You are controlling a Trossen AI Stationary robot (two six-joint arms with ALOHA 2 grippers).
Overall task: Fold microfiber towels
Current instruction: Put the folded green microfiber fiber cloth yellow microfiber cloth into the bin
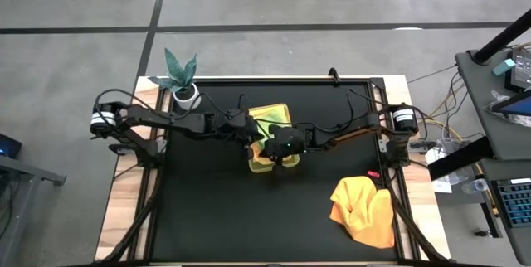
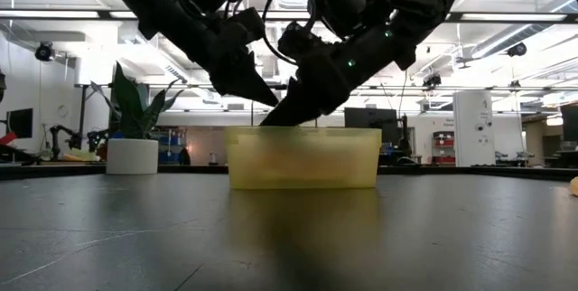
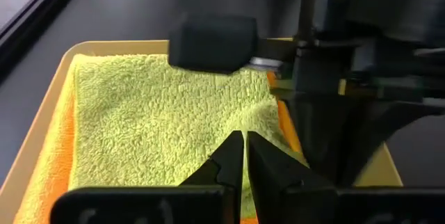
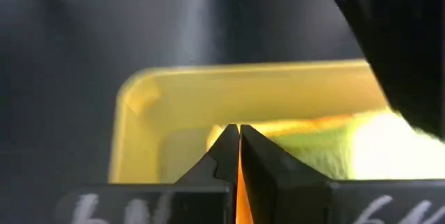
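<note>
High view: left gripper (image 1: 253, 137) and right gripper (image 1: 278, 152) clenched empty, meeting over tray (image 1: 278, 111) at frame centre; green towel (image 3: 153, 126) folded inside, just beyond left fingertips (image 3: 236, 144), atop orange towel (image 3: 52, 165); crumpled orange-yellow towels (image 1: 363, 209) lower right.

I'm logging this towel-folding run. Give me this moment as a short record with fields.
tray: yellow tray mid-table, holding towels
top towel: light green towel, orange towel under it
left gripper: shut, over the green towel
right gripper: shut, inside the tray
loose towel: orange and yellow pile on the table's right side
plant: potted plant at back left
</note>
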